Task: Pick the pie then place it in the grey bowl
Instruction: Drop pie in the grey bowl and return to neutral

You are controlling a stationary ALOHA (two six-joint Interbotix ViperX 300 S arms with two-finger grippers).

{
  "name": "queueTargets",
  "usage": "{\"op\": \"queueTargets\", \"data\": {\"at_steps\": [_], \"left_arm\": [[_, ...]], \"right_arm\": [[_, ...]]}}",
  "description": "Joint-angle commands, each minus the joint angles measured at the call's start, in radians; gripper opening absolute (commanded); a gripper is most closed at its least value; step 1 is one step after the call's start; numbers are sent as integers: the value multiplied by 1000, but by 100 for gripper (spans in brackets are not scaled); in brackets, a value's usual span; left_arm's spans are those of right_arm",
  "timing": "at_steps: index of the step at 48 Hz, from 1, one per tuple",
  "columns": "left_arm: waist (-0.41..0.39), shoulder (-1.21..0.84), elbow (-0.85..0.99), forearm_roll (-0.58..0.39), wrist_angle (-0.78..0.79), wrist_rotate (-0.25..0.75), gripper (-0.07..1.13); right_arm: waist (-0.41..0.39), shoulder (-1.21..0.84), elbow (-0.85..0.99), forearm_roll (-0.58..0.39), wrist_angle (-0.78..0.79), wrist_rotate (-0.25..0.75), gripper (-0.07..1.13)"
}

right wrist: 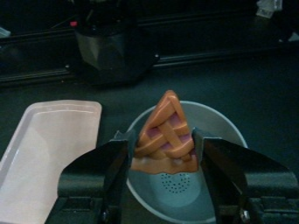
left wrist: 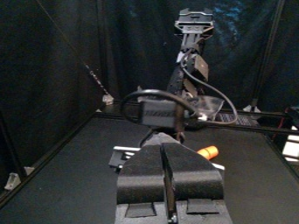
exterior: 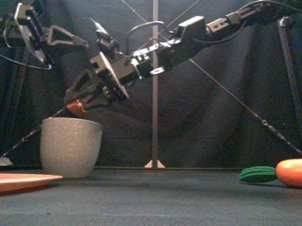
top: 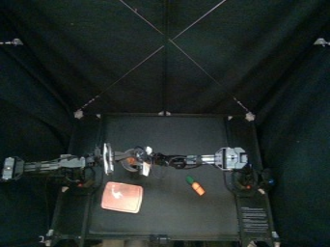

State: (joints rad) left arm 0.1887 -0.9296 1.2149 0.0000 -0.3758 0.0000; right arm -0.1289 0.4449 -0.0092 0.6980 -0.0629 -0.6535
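The pie (right wrist: 166, 129) is an orange wedge with pink filling under a lattice top, and my right gripper (right wrist: 167, 150) is shut on it. It hangs with its point away from the gripper, just above the open mouth of the grey speckled cup (right wrist: 216, 131). From the front, the pie (exterior: 76, 107) sits in the right gripper (exterior: 83, 102) slightly over the rim of the cup (exterior: 71, 146). The right arm reaches past the table's middle to the left side (top: 134, 162). My left gripper (left wrist: 174, 179) rests at the left with its jaws together and nothing in them.
A flat pink tray (top: 123, 198) lies in front of the cup, near the table's front left. An orange carrot toy with a green end (top: 198, 185) lies right of the middle, seen low at the right (exterior: 287, 172) from the front.
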Motion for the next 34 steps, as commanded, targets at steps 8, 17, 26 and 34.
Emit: {"op": "queueTargets", "data": {"at_steps": [8,17,26,34], "left_arm": [[3,2,-15,0,-9,2,-2],[3,0,-12,-2,-9,2,-2],[3,0,-11,-2,-9,2,-2],[3,2,-8,0,-9,2,-2]], "right_arm": [[-12,-9,-23,-6,-6,-6,98],[-12,-20,-20,-20,-11,-6,101],[-6,-69,38,-31,-28,-8,101],[-8,-198,186,-28,-64,-6,101]]}}
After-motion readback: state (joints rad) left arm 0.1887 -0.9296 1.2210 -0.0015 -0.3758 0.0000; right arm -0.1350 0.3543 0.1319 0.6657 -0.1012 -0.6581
